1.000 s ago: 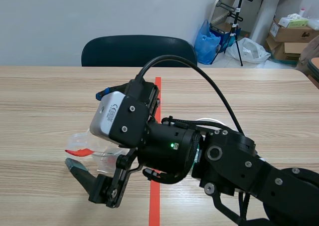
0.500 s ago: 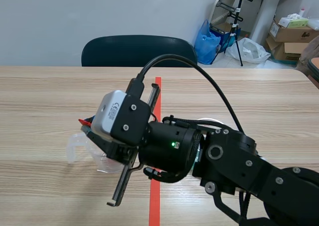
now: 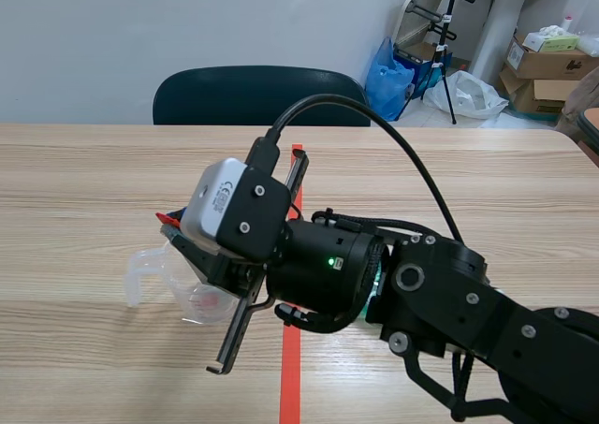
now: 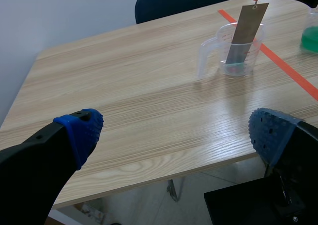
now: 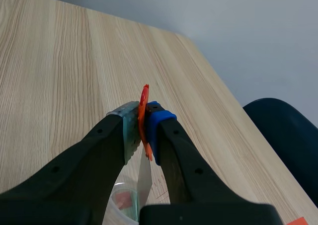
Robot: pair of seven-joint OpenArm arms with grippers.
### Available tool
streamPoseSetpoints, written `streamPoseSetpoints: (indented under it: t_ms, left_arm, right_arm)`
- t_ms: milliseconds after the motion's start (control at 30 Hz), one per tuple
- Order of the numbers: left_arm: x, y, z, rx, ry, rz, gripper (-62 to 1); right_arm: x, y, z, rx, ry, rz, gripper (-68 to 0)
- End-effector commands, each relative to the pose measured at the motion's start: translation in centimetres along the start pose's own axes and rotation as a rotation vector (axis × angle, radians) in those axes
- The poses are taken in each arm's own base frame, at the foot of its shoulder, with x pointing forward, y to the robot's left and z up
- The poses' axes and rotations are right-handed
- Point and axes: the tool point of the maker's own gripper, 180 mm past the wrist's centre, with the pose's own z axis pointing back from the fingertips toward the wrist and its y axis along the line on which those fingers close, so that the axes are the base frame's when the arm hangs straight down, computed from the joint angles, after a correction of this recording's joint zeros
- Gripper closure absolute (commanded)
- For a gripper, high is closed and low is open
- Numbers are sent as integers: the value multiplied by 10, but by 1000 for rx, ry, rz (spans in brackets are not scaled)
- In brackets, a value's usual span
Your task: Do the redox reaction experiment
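Light wooden table point(image 3: 94, 190), crossed by an orange-red tape line point(image 3: 290, 387) running away from the robot. Black right arm point(image 3: 449, 302) enters from the right and reaches past the tape line. Dark rounded chair point(image 3: 253, 96) stands at the table's far side.

Clear plastic beaker point(image 4: 218, 46) with a side handle stands upright on the table, just beside the tape line on the left arm's side of it.

Right gripper point(image 5: 143, 113) sits above the beaker. Its fingers are closed narrowly on a small orange-red clip point(image 5: 144, 97), which is pinched between the grey-green pad and the blue pad.

Flat grey metal strip point(image 4: 247, 24) hangs from the orange-red clip, slightly tilted, with its lower end inside the beaker. Whether it touches the bottom cannot be told.

Left gripper point(image 4: 176, 133) hovers over the table's near edge, well apart from the beaker. Its fingers are spread wide, with nothing between the blue dotted pads point(image 4: 82, 130).

Clear vessel of green liquid point(image 4: 310, 36), only partly in the left wrist view, stands across the tape line from the beaker.
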Motion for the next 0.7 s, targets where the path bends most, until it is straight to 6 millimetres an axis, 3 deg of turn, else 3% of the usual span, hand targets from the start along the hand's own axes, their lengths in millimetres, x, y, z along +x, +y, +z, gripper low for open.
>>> streamPoseSetpoints:
  t_ms: [0,467,667]
  left_arm:
    - [7,3,-1,9,-28,-9,-623]
    - [7,3,-1,9,-28,-9,-623]
    - [7,3,-1,9,-28,-9,-623]
  right_arm:
    - [10,-11,-2,-14,-26,19,-6]
    - [7,-19,-6,-10,24,-92,-7]
    - [25,-39,-10,-33,44,-166,-7]
